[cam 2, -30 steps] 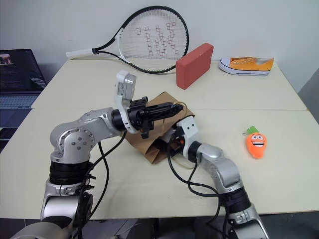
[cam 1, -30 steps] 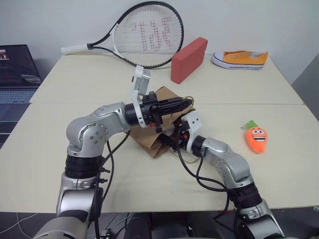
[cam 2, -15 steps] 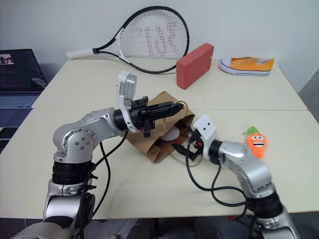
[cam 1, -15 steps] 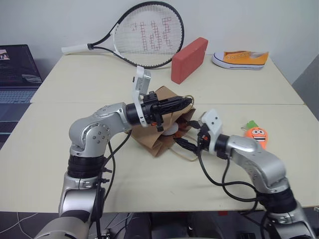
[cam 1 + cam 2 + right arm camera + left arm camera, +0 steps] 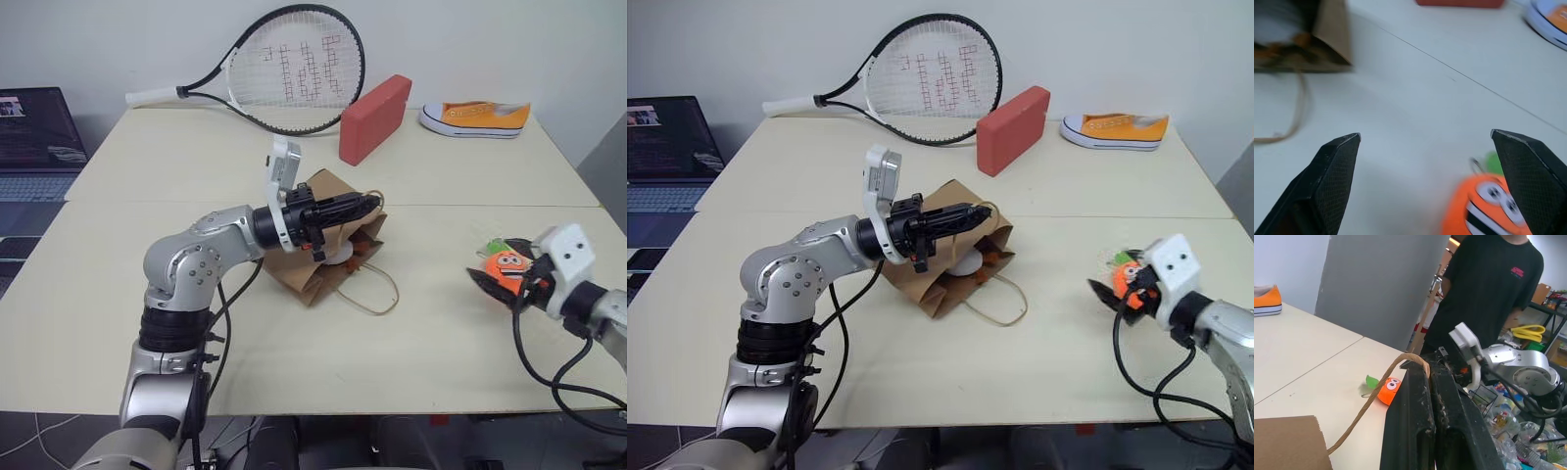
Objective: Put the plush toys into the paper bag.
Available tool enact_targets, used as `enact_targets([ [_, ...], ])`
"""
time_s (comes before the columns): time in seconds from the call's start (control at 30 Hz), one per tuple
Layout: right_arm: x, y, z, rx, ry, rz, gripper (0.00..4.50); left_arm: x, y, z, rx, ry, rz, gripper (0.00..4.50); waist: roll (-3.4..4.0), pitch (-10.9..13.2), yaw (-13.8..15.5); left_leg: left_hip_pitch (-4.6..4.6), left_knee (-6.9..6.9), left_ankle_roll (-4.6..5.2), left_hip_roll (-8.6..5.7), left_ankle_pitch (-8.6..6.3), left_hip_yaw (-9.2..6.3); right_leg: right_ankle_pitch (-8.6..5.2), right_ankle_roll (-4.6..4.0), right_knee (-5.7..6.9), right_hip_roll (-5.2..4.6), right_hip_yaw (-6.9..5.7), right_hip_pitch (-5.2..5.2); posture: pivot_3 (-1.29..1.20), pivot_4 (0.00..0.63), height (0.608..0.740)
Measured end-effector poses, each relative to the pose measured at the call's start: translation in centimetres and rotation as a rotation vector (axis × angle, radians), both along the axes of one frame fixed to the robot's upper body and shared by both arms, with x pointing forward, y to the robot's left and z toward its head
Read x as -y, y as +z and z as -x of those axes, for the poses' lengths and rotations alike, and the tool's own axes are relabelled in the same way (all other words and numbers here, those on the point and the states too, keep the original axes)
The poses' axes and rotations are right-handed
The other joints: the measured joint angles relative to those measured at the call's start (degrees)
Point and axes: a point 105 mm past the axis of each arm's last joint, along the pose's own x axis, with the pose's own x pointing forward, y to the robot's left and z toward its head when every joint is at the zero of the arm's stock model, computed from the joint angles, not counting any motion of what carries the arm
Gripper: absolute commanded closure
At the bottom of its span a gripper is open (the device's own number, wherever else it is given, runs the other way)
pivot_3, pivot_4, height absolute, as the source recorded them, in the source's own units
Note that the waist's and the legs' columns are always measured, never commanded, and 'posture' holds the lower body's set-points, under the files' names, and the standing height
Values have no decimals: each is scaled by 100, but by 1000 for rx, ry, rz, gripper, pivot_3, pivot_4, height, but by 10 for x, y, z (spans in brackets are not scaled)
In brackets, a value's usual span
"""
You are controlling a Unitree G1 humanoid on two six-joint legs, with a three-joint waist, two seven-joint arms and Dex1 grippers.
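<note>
The brown paper bag [image 5: 312, 262] lies on its side mid-table, mouth facing right. My left gripper [image 5: 371, 203] is shut on the bag's upper twine handle [image 5: 1382, 392] and holds the mouth up. A white egg plush toy [image 5: 967, 262] sits inside the mouth. The orange carrot plush toy [image 5: 506, 267] lies on the table at the right. My right gripper [image 5: 1425, 134] is open right at the carrot [image 5: 1480, 208], which sits close to one finger [image 5: 1528, 171] without being gripped.
At the far edge of the table are a tennis racket [image 5: 294, 69], a red block [image 5: 373, 117] and an orange-and-white sneaker [image 5: 475, 116]. A laptop [image 5: 34, 137] stands at the left. The bag's lower twine loop [image 5: 372, 294] trails on the table. A person [image 5: 1488, 289] stands beyond the right side.
My right gripper has swung from the bag's mouth rightward to the carrot. The white egg plush now shows in the bag's mouth. The left arm has held still.
</note>
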Motion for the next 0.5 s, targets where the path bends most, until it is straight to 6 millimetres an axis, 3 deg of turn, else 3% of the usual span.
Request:
enact_targets([
  [0.17,29,-29,4,-55,-163,-88,32,3,-1,0,6,-3,5,4500,3,-2,-3,1,0,0,-1,0,2,0,0,1,0,3,0,0,150,740],
  [0.33,56,-44,3,-67,-314,-194,32,4,-7,1,-8,-4,1,4500,5,-2,-7,2,1,0,0,0,3,0,0,1,0,3,1,0,150,740],
  [0.5,55,-52,-2,-105,-336,-314,195,3,-5,0,2,1,5,4500,9,-4,-13,4,1,0,0,0,4,0,0,1,1,4,2,0,150,740],
])
